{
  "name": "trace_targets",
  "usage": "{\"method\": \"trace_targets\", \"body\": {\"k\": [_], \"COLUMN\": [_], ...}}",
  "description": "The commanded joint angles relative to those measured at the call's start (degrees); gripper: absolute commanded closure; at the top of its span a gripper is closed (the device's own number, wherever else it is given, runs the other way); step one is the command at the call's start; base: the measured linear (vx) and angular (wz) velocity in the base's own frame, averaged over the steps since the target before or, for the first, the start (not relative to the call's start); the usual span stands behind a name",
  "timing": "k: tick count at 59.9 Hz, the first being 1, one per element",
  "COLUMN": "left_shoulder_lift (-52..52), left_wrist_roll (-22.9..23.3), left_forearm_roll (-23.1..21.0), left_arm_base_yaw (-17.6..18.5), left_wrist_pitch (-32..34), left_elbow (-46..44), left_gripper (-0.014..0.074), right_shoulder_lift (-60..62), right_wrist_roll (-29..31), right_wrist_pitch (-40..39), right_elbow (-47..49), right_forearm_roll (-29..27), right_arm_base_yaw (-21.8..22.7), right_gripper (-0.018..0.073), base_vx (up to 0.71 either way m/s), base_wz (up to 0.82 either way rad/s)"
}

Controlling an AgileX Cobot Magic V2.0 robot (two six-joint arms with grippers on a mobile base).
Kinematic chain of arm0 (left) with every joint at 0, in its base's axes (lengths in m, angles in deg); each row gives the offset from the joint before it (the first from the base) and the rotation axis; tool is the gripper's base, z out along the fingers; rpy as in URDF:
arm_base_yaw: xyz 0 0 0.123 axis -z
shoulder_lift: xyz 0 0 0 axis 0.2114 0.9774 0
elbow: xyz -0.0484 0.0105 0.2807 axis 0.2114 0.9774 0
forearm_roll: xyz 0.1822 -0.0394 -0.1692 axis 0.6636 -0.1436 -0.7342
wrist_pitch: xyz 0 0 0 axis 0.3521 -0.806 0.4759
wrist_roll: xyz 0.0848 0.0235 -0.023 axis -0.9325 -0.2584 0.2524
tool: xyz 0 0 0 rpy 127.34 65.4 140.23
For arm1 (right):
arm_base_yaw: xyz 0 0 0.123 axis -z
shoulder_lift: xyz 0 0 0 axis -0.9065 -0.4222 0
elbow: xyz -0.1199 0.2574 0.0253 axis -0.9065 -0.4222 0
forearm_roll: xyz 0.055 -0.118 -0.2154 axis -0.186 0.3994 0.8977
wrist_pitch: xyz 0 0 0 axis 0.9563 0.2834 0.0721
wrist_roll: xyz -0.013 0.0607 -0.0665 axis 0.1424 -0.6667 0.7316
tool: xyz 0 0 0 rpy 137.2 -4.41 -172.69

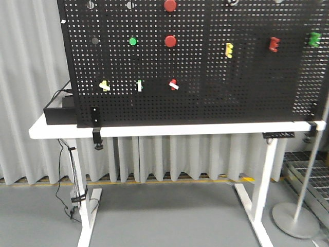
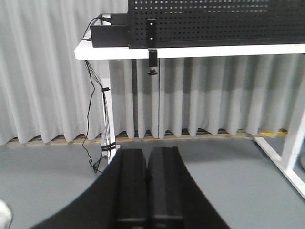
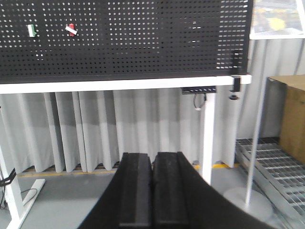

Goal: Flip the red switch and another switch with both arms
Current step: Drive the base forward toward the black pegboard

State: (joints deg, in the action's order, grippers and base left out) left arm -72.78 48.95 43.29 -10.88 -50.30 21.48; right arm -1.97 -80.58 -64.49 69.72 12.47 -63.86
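A black pegboard (image 1: 205,92) stands upright on the white counter (image 1: 154,129); the red switch (image 1: 174,84) sits at the right end of the board's lowest row of controls, its white lever slanting down to the right, straight below a round red button (image 1: 170,41); the whitish switch (image 1: 104,85), faintly yellow, sits at the left end of that row, its lever also slanted; between the two stands an upright white toggle (image 1: 140,86) with a green tinge; a black box (image 1: 57,114) lies on the counter's left end, beside the board; the left gripper (image 2: 147,153) has its fingers pressed together on nothing, low before the counter's left end and well apart from the board; the right gripper (image 3: 153,156) is likewise pressed together and empty, pointing under the counter toward the grey curtain (image 3: 95,129), with the red switch high at the upper left of its view, well apart from it.
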Motion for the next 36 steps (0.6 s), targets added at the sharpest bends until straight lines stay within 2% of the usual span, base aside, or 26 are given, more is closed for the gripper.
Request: {"method": "trace_targets", "body": {"k": [1,36], "left_shoulder_lift": [-0.5,-0.5], "left_wrist_roll": [0.5,0.5], "left_forearm_roll": [0.0,0.0], "left_arm_base_yaw": [0.1,0.1], "left_wrist_pitch": [4.7,4.7], "left_elbow": [1.2,1.2], "left_gripper": [0.0594,0.0594], "right_shoulder_lift": [0.6,0.6], "right_wrist_roll": [0.3,0.3], "right_wrist_pitch": [-4.8,-4.8], "right_elbow": [-0.3,-0.3], "right_forearm_roll": [0.1,0.1], "right_arm_base_yaw": [0.1,0.1], "right_gripper": [0.0566,0.0566], "base_vx": [0.38,0.42], "base_wz": [0.08,0.07]}}
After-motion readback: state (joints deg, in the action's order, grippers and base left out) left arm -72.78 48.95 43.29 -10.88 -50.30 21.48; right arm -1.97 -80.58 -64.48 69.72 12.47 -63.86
